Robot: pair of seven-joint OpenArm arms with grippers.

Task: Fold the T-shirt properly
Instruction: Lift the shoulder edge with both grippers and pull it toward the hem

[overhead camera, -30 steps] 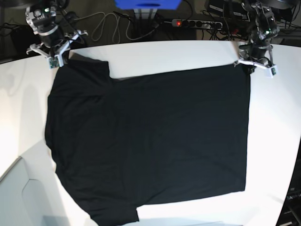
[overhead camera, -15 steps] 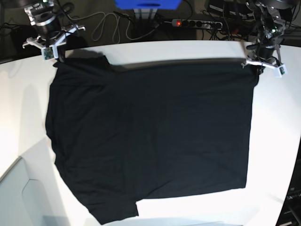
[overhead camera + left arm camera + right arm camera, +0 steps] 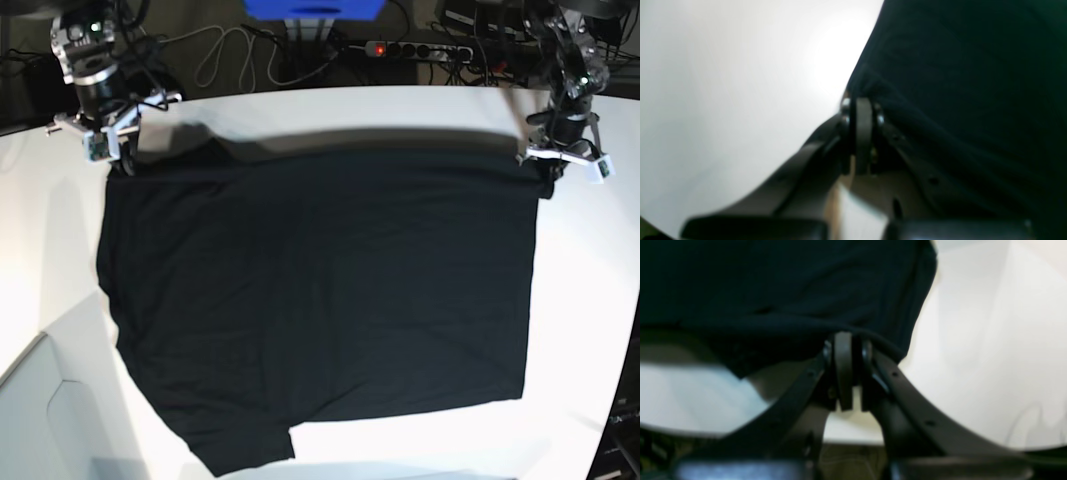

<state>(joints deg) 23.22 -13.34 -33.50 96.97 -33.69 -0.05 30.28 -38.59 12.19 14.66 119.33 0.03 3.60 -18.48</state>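
The black T-shirt (image 3: pixel 320 290) lies spread plain side up on the white table (image 3: pixel 590 330). Its far edge is held up taut between both grippers and casts a shadow on the table. My right gripper (image 3: pixel 118 160) is at the far left corner, shut on a fold of the T-shirt (image 3: pixel 790 290); in its wrist view the gripper (image 3: pixel 843 338) pinches the cloth. My left gripper (image 3: pixel 547 178) is at the far right corner, and in the left wrist view this gripper (image 3: pixel 860 105) is shut on the hem of the T-shirt (image 3: pixel 973 83).
Behind the table's far edge lie a power strip (image 3: pixel 420 48), cables (image 3: pixel 230 55) and a blue box (image 3: pixel 315 10). A pale panel (image 3: pixel 40 410) sits at the near left corner. Bare table runs along the right side.
Both grippers have pulled the shirt's far edge up and outward, then come slightly nearer. That edge now runs straight and taut, and the far left sleeve sticks out behind it.
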